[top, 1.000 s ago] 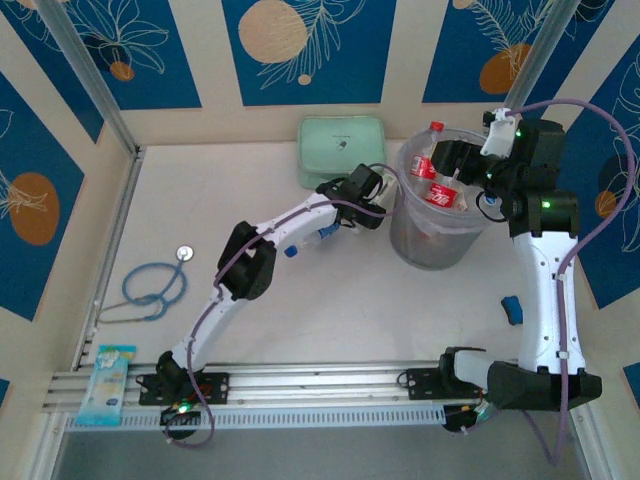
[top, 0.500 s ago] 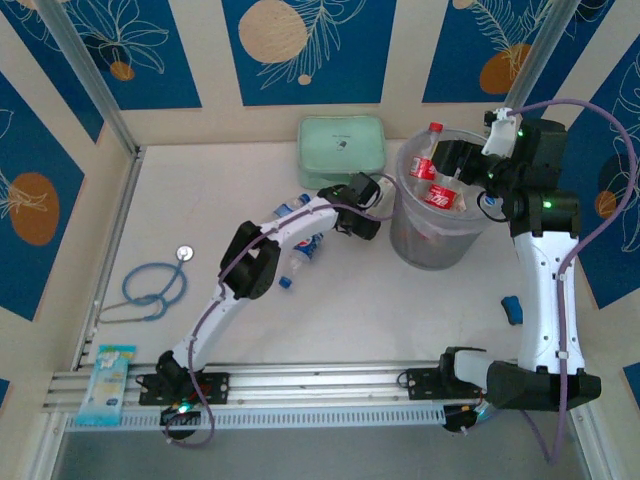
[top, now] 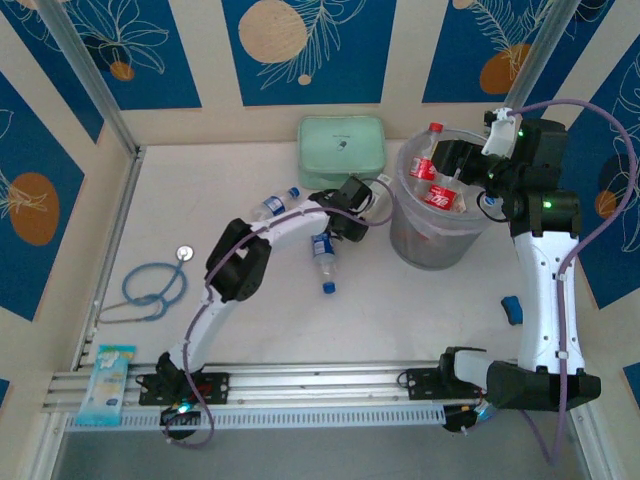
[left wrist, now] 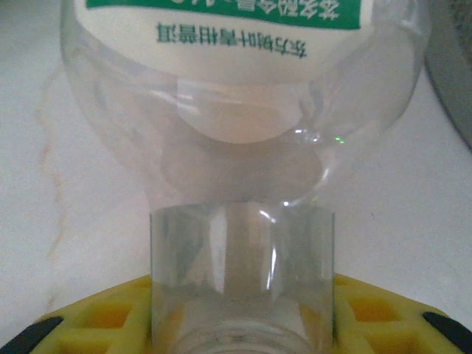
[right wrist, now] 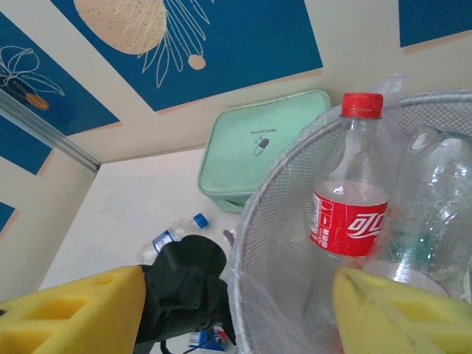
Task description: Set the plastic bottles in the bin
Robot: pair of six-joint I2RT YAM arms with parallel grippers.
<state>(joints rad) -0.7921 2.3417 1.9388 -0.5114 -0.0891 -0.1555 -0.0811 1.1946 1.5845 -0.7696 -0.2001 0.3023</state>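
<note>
Count of each kind

One bin (top: 410, 240). Two red-label bottles (top: 441, 196) inside it. Two blue-cap bottles (top: 322, 248) on the table (top: 400, 320). One green-label bottle (left wrist: 243, 110). One mint-green case (top: 342, 148), one stethoscope (top: 155, 285), one packet (top: 105, 385), one small blue object (top: 511, 308).

Bare table (top: 420, 310) lies open near-side of the bin (top: 425, 245); left arm (top: 290, 225) and mint-green case (top: 342, 150) crowd its left.

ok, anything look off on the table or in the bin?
Nothing is damaged or spilled. One red-capped bottle stands upright in the bin, its neck above the rim. Two blue-capped bottles lie on their sides on the table by the left arm. A stethoscope lies at the table's left side.
</note>
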